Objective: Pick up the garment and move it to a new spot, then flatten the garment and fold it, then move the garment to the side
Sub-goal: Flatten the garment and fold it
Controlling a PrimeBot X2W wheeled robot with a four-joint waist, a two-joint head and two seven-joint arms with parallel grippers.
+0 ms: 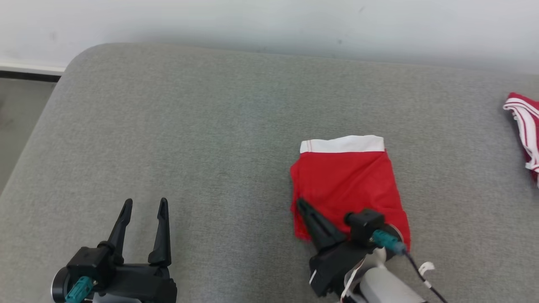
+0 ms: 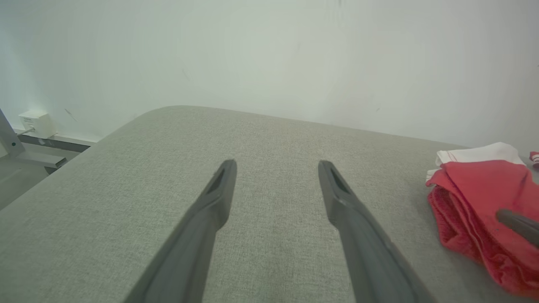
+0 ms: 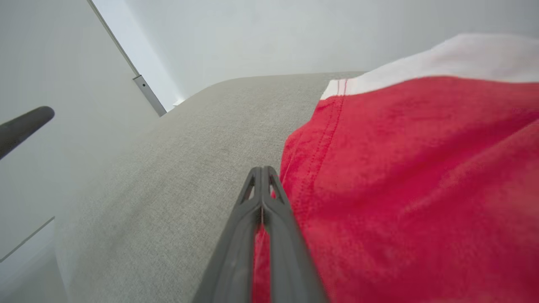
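A grey fabric counter (image 1: 210, 126) with a rounded corner stood before a white wall (image 1: 269, 21) at 12 o'clock; grey floor (image 1: 21, 118) lay at 9 o'clock.

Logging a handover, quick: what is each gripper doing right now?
Left gripper: open, holding nothing.
Right gripper: shut at the left edge of the red garment; whether it pinches cloth cannot be told.

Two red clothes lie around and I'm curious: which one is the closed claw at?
The plain red garment with the white waistband: the shut right claw sits at its left edge. The striped garment lies apart, far right.
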